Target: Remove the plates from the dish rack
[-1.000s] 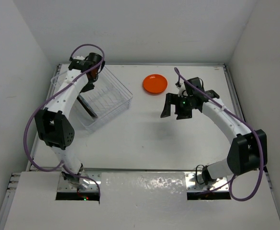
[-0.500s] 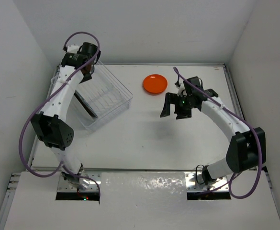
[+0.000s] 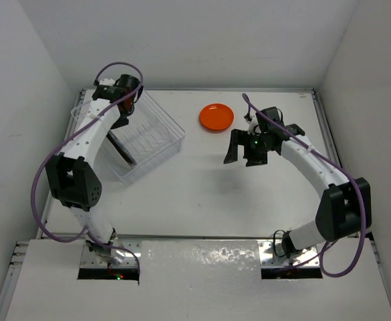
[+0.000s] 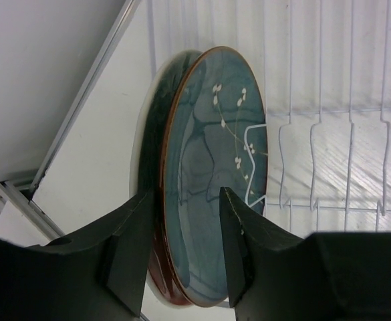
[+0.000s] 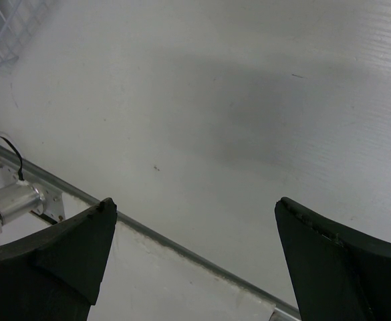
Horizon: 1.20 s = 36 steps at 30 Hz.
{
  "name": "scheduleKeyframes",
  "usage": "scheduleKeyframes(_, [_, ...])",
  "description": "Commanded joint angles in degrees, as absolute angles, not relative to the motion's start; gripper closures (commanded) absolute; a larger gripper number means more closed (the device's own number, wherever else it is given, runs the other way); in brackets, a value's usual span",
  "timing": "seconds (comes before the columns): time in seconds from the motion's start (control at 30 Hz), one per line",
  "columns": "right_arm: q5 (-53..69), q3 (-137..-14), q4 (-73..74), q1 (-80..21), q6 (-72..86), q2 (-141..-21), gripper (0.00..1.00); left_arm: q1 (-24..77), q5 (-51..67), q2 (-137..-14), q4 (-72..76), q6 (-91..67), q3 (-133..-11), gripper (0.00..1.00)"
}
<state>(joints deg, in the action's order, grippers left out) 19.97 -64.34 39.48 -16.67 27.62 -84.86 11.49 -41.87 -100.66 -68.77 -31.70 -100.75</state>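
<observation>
1. One clear dish rack (image 3: 158, 137) sits at the far left of the desk (image 3: 202, 190).
2. The left wrist view shows two plates in it, standing on edge and close together. A teal plate (image 4: 208, 174) with white sprigs and a brown rim is in front, and a darker plate (image 4: 156, 114) with a pale rim is just behind.
3. The left pincer (image 4: 185, 194) straddles the rim of that pair, one finger on each side, half narrowed. Whether it presses them cannot be told.
4. One orange plate (image 3: 216, 116) lies flat on the desk, well apart from the rack.
5. The right pincer (image 5: 195, 200) hangs spread wide above the desk near the orange plate, holding nothing.
</observation>
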Motion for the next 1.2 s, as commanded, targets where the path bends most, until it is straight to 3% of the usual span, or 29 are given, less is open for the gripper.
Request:
scheduleKeyframes(0.0, [20.2,-66.1,38.8,-17.0,27.5,-84.5,0.01,10.3,-40.2,-97.5,-65.0,-31.6,-99.1,0.61])
scheduleKeyframes(0.3, [20.0,-65.8,38.6,-17.0,27.8,-84.5,0.01,9.1,-38.0,-95.5,-62.0,-33.0,-91.6,0.63])
scheduleKeyframes(0.4, [20.0,-65.8,38.6,-17.0,27.8,-84.5,0.01,8.7,-36.5,-94.3,-60.3,-33.1,-89.2,0.68])
scheduleKeyframes(0.47, [20.1,-65.7,38.4,-17.1,27.8,-84.6,0.01,8.4,-36.0,-94.0,-59.9,-33.0,-88.4,0.75])
scheduleKeyframes(0.67, [20.3,-65.7,38.0,-17.0,28.2,-84.6,0.01,7.7,-35.0,-93.6,-59.2,-32.0,-89.3,0.84])
scheduleKeyframes(0.73, [20.3,-65.7,37.9,-17.0,28.3,-84.6,0.01,7.6,-34.6,-94.1,-59.2,-31.6,-90.0,1.0])
scheduleKeyframes(1.17, [21.0,-65.6,36.8,-17.0,30.1,-85.0,0.01,7.6,-38.0,-95.4,-62.2,-23.5,-105.4,1.0])
